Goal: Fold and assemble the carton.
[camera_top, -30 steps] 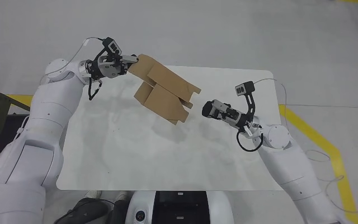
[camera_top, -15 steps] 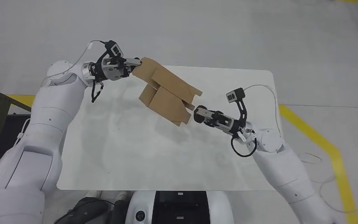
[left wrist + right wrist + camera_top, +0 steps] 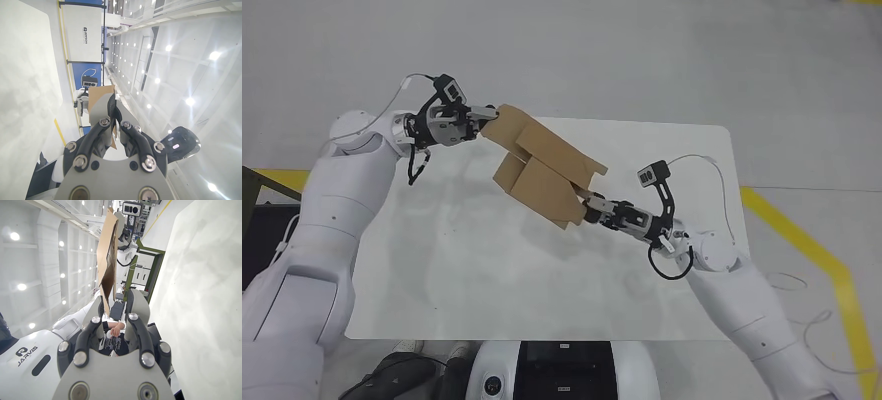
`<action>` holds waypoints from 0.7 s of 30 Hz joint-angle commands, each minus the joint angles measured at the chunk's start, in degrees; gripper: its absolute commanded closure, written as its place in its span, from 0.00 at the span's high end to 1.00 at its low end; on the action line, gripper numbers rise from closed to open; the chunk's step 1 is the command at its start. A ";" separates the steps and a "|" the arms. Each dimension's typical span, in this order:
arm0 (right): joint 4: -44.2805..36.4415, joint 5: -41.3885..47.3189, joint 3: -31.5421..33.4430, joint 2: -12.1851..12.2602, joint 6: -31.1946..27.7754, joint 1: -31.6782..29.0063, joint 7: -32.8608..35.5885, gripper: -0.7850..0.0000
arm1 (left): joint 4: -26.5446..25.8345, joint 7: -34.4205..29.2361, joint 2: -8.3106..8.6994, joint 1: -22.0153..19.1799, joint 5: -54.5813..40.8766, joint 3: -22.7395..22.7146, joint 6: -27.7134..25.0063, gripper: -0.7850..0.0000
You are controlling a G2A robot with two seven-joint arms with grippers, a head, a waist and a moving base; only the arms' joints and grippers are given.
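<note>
A flattened brown carton hangs tilted above the white table, its flaps spread. My left gripper is shut on the carton's far left corner; in the left wrist view its fingers pinch the cardboard. My right gripper is at the carton's near right end, open. In the right wrist view the carton is partly opened into a sleeve, and its lower corner lies between the spread fingers of that gripper, close against one finger.
The table's front half and right side hold nothing. Grey floor with a yellow line lies beyond the table's edges.
My right gripper has moved a little left at the carton's near right end, and the corner now lies between its fingers. The left gripper and carton shifted slightly right.
</note>
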 commanded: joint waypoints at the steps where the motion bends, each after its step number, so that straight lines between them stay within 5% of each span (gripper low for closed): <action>1: 0.36 0.44 -0.02 -0.14 -0.05 0.21 0.14 0.29 | -0.19 -0.04 -0.06 0.19 0.18 -0.19 0.20 0.00; 21: 4.36 2.67 -0.84 -1.61 -0.73 2.19 1.88 0.16 | -1.19 -0.20 -0.73 1.13 1.51 -1.98 1.41 0.00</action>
